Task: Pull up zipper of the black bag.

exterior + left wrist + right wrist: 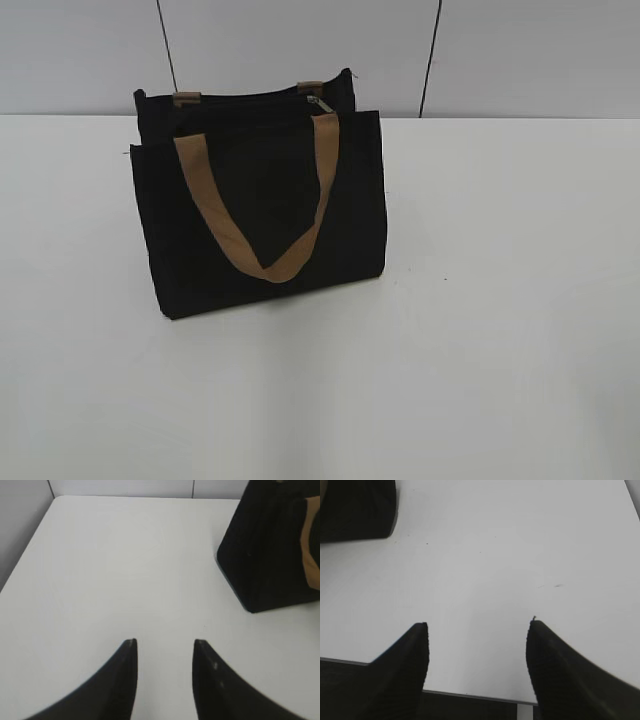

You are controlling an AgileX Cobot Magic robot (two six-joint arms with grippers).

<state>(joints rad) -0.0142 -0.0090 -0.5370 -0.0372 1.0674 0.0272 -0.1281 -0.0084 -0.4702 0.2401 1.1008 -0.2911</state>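
The black bag (260, 215) stands upright on the white table, left of the middle in the exterior view, with a tan strap handle (255, 215) hanging down its front. The zipper runs along its top edge, and its small silvery pull tab (319, 103) sits at the right end. The bag also shows at the upper right of the left wrist view (272, 550) and at the upper left corner of the right wrist view (355, 507). My left gripper (165, 642) is open and empty over bare table, left of the bag. My right gripper (476, 625) is open and empty near the table's front edge.
The white table (500, 300) spreads around the bag. A pale panelled wall (520, 55) rises behind it. The table's front edge (470, 695) lies under my right gripper. A wall borders the table's left side (20, 525).
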